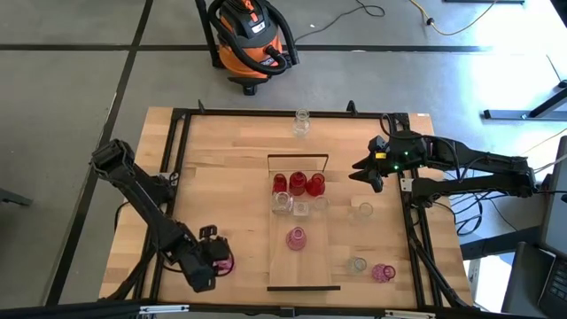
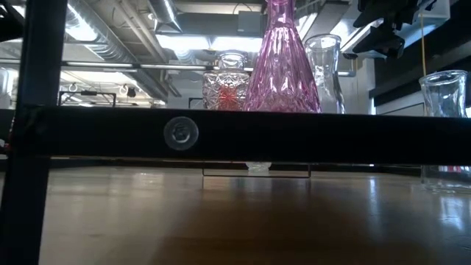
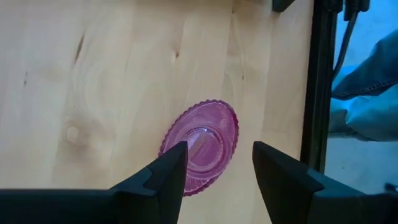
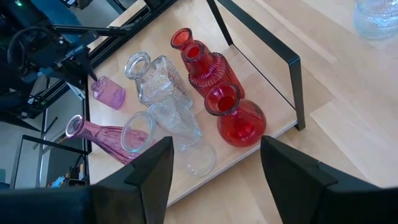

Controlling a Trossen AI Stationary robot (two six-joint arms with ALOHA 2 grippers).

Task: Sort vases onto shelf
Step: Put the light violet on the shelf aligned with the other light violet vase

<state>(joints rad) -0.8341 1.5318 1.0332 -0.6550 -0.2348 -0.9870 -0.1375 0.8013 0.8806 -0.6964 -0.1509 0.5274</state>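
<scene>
Left gripper [image 3: 214, 165] hangs part open over a pink vase [image 3: 202, 147] at the table's seven o'clock; right gripper [image 4: 214, 165], part open, faces the shelf [image 1: 306, 266] from three o'clock.

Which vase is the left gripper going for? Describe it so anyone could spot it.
On the table's near-left corner, outside the shelf, directly below the open left gripper: a pink vase with a scalloped rim. It stands alone there; the other vases are on, beyond or right of the shelf.

Pink vase [image 2: 281, 59] top cut off, base behind black frame bar [image 2: 235, 136].
</scene>
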